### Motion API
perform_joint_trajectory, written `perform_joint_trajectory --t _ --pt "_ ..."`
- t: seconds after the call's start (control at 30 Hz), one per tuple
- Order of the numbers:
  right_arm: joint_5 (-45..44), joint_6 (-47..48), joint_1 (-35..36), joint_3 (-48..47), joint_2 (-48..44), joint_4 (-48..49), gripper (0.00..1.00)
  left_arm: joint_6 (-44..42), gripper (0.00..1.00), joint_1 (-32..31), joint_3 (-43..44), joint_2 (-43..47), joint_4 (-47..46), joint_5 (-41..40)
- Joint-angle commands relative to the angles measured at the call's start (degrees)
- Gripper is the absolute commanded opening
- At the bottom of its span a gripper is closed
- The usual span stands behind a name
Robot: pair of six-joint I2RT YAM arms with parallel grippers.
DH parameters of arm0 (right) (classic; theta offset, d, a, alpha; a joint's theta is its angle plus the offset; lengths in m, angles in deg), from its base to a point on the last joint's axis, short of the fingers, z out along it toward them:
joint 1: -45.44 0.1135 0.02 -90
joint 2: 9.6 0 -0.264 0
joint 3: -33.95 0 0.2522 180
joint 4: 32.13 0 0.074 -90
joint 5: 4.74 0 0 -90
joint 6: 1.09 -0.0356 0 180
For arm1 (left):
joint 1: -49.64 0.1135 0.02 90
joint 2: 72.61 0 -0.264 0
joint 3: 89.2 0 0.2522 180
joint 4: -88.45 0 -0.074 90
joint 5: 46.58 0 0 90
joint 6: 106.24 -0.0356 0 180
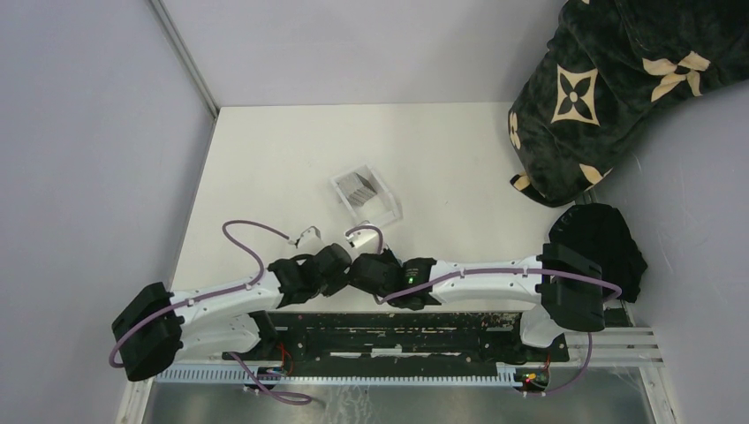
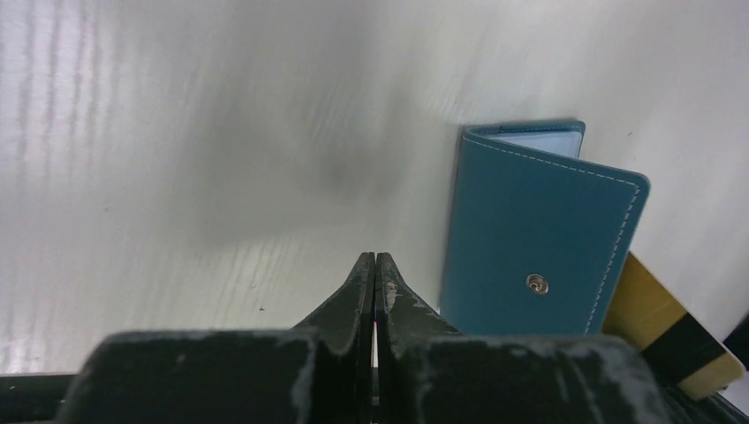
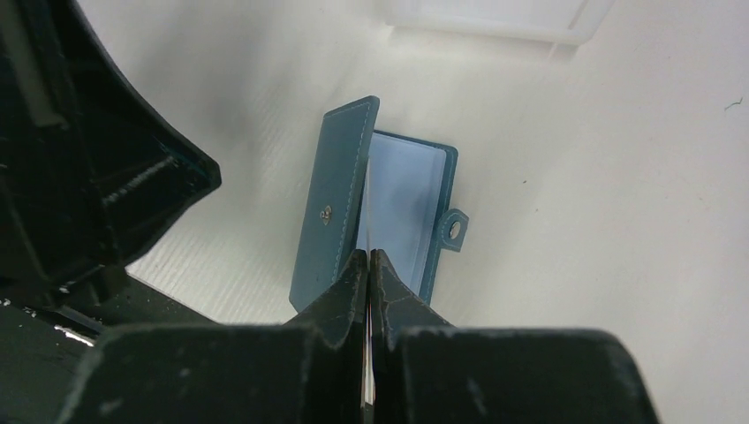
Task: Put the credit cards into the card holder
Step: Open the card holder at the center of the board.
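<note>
The teal card holder [image 2: 530, 230] lies half open on the white table, its snap flap raised. My left gripper [image 2: 375, 258] is shut and empty just left of the holder's edge. A gold credit card [image 2: 658, 314] with a dark stripe sticks out from behind the flap at the lower right. In the right wrist view my right gripper [image 3: 367, 254] is shut on that card, seen edge-on. The card runs between the flap [image 3: 331, 203] and the pale inner pocket [image 3: 402, 194]. From above, both grippers [image 1: 336, 265] [image 1: 369, 268] meet and hide the holder.
A clear plastic tray [image 1: 384, 205] with greyish cards [image 1: 359, 187] stands just beyond the grippers. A black patterned bag [image 1: 609, 88] fills the far right corner, with a black bundle [image 1: 601, 238] below it. Grey walls close the left and back.
</note>
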Motion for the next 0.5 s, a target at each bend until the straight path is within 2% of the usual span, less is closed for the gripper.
perform_joint_trajectory --t 0.0,0.3,0.47 --pt "1.79 -1.88 -0.72 0.69 -2.72 1.42 0.01 -3.53 0.03 0.18 0.50 -4.67 -8.23 3.19" --pt "12.12 -6.34 -5.29 5.92 -5.25 6.96 0.01 -4.58 0.03 0.18 0.36 -14.20 -15.31 5.93" --pt "13.91 -7.29 -6.56 7.80 -7.55 8.52 0.01 -5.11 0.03 0.23 0.38 -16.22 -17.86 6.22"
